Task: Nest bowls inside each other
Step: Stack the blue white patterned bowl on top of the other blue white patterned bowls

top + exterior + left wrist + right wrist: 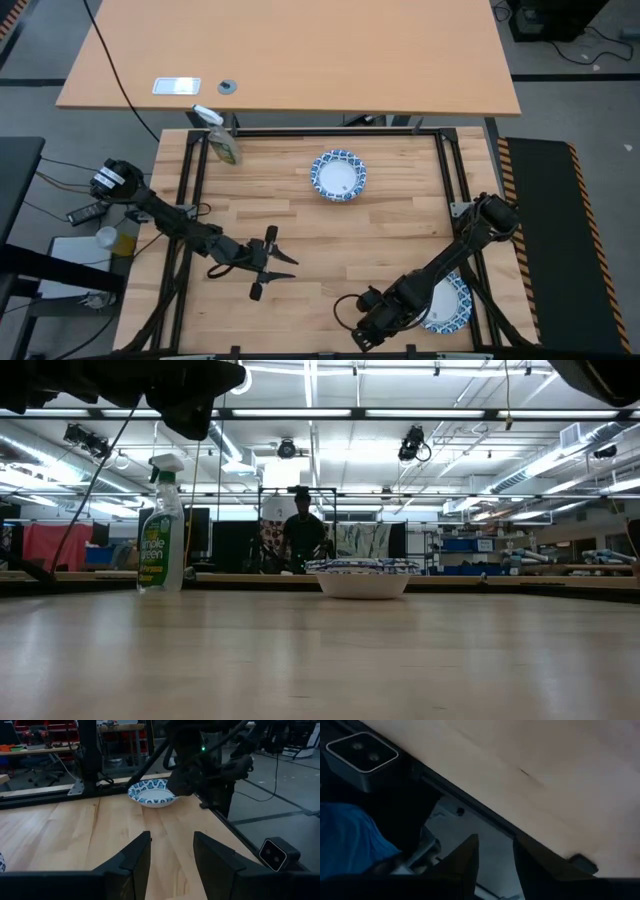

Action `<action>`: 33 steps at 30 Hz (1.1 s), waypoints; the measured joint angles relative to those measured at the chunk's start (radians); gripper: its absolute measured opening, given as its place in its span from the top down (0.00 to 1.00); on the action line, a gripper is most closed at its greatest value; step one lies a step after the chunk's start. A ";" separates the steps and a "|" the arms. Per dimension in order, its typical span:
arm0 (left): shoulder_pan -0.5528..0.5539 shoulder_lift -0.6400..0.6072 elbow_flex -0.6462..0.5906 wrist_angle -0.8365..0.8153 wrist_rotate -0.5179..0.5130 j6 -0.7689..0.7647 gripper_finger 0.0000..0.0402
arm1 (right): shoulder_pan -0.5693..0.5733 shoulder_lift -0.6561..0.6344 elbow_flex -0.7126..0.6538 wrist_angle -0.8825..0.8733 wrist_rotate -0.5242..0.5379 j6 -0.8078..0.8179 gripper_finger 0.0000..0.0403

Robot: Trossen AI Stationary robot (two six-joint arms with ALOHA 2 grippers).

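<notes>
Two bowls with white centres and blue-and-white patterned rims show. One bowl (338, 175) (362, 577) rests on its base at the table's far middle. The other bowl (450, 302) (152, 794) sits at the near right, partly under my right arm. My left gripper (283, 267) (172, 845) hovers open left of centre, pointing level toward the near-right bowl, with nothing between its fingers. My right gripper (362, 325) (495, 845) is open at the table's near edge, left of that bowl, slanting down, holding nothing.
A spray bottle (222, 140) (162, 540) stands at the far left corner. Black frame rails (455, 170) border the wooden top. A small camera (362, 752) (276, 852) sits at the near edge. A person (303, 535) stands in the room beyond.
</notes>
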 joint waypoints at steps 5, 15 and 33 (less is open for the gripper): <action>0.000 0.000 0.000 -0.014 0.000 0.000 0.63 | 0.000 0.000 0.000 -0.039 0.018 -0.174 0.68; -0.001 0.000 0.000 -0.100 0.000 -0.008 0.63 | -0.008 -0.001 0.000 -0.072 -0.080 -0.326 0.68; 0.082 0.186 0.213 -0.188 0.054 -0.170 0.63 | 0.082 -0.282 -0.004 -0.736 0.107 -0.325 0.68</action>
